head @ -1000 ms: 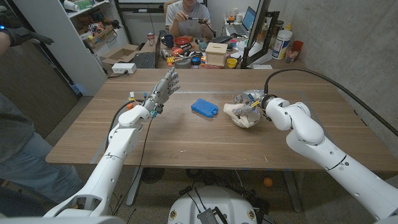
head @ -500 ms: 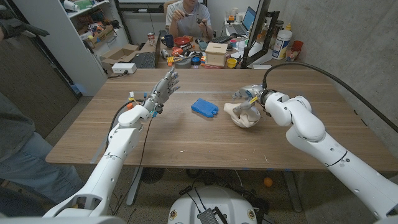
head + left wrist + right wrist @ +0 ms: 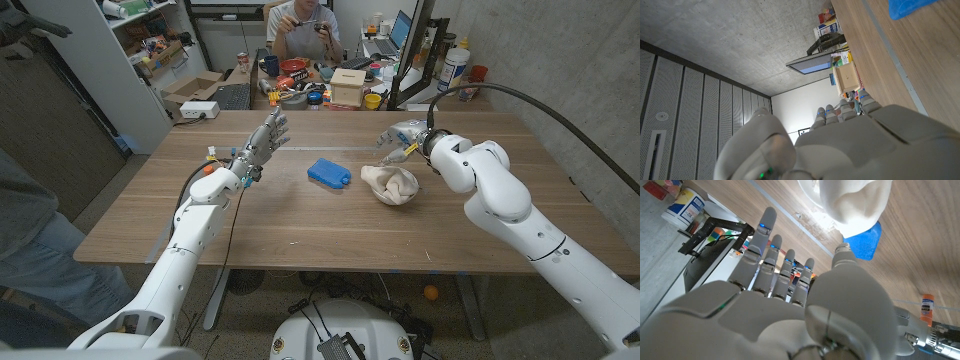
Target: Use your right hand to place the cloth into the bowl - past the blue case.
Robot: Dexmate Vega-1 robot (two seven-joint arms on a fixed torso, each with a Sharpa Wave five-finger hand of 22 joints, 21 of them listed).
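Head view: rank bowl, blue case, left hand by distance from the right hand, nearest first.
From the right hand:
1. Bowl, cloth in it, just in front of the hand, toward the robot.
2. Blue case, mid-table, further toward the robot's left.
3. Left hand, raised over the table's left part, farthest.

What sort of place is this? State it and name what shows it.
Probably a robotics lab or workshop. A person sits at a cluttered desk behind the wooden table, a laptop stands open there, and the right wall is bare concrete.
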